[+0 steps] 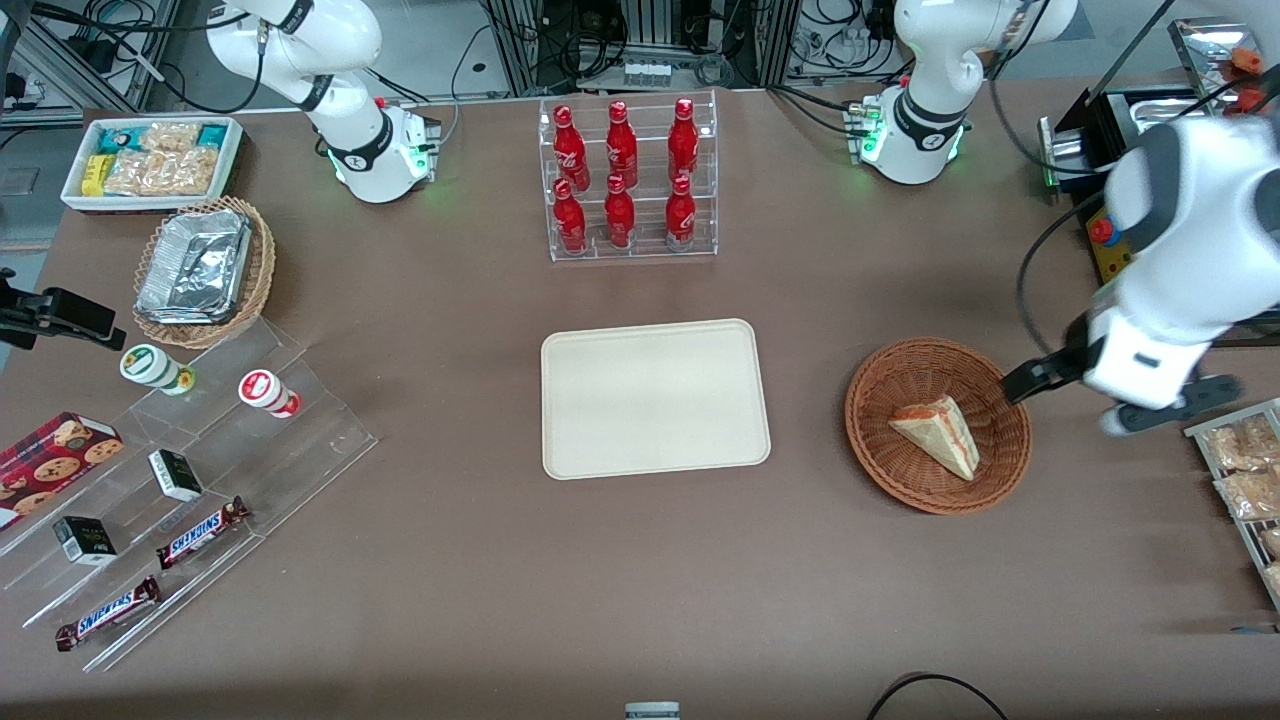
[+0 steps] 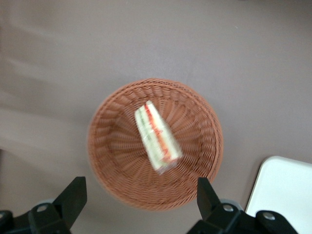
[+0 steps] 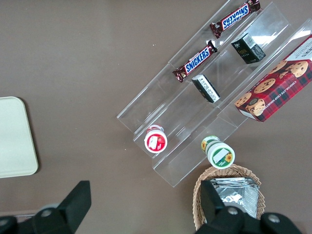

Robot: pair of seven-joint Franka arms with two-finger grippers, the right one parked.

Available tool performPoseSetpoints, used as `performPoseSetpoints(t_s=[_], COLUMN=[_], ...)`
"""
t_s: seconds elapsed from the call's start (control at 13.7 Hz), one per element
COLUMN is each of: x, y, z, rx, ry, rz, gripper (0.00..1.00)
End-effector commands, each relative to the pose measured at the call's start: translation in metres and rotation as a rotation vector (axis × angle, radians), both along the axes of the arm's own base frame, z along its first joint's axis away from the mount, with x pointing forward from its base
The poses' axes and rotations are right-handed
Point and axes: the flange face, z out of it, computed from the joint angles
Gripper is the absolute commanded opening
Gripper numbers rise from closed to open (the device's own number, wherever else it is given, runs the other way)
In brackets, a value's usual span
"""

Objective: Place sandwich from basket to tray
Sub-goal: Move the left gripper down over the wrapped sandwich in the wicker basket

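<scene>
The sandwich (image 1: 938,432), a pale bread wedge with red and green filling, lies in the round reddish-brown wicker basket (image 1: 880,450). The cream tray (image 1: 655,400) lies flat and bare beside the basket, toward the parked arm's end. My left gripper (image 1: 1120,400) hovers above the table next to the basket's rim, toward the working arm's end. In the left wrist view the gripper (image 2: 140,181) is open and empty, its dark fingers (image 2: 73,195) spread wide, with the basket (image 2: 112,161), the sandwich (image 2: 157,137) and a corner of the tray (image 2: 285,195) below.
A clear rack of red bottles (image 1: 628,180) stands farther from the camera than the tray. A rack of snack packets (image 1: 1245,480) sits by the gripper at the table edge. A stepped clear display (image 1: 180,500), a tan foil basket (image 1: 205,270) and a white bin (image 1: 150,160) lie toward the parked arm's end.
</scene>
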Motion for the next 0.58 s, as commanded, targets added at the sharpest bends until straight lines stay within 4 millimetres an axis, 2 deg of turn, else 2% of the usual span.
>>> performPoseSetpoints(t_s=[0.0,0.15,0.36,0.51], x=[-0.018,-0.019,-0.026,-0.028], y=[0.0,-0.011,-0.02,-0.021], z=[-0.034,-0.066,-0.118,-0.138], rx=[-0.025,-0.041,-0.052,-0.055], ry=[-0.035,-0.041,-0.032,-0.025], rz=[0.211,0.323,0.387,0.404], gripper=[1.0,1.0,1.0,1.0])
